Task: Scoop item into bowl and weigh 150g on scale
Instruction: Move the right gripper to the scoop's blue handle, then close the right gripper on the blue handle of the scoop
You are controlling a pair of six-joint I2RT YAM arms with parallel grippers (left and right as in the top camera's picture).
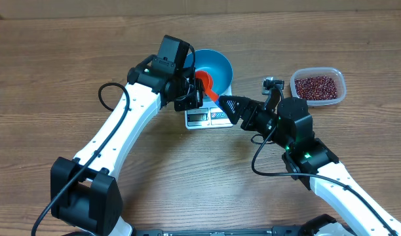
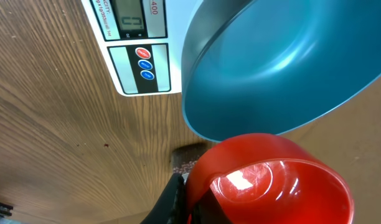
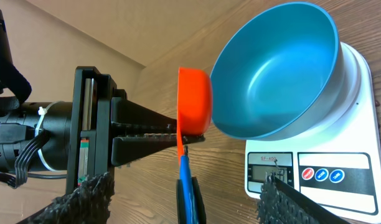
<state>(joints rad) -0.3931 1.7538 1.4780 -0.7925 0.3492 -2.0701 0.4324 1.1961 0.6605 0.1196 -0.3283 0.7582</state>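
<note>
The blue bowl [image 1: 213, 65] [image 3: 277, 74] [image 2: 284, 62] stands on the white scale [image 1: 207, 117] [image 3: 318, 171] [image 2: 131, 46], and no beans show inside it. An orange-red scoop [image 1: 206, 82] [image 3: 193, 109] [image 2: 271, 180] hangs at the bowl's near-left rim, its cup empty. My left gripper [image 1: 190, 92] [image 2: 190, 205] is shut on the scoop by the cup. My right gripper [image 1: 228, 105] [image 3: 187, 202] is open, its fingers [image 3: 91, 199] wide on both sides of the scoop's blue handle [image 3: 187, 186] without touching it. The beans [image 1: 316, 86] lie in a clear tub.
The clear plastic tub [image 1: 340, 84] sits at the back right, apart from the scale. Both arms reach in over the wooden table [image 1: 69, 59] and meet just in front of the bowl. The scale's display and buttons [image 3: 321, 175] face the near edge.
</note>
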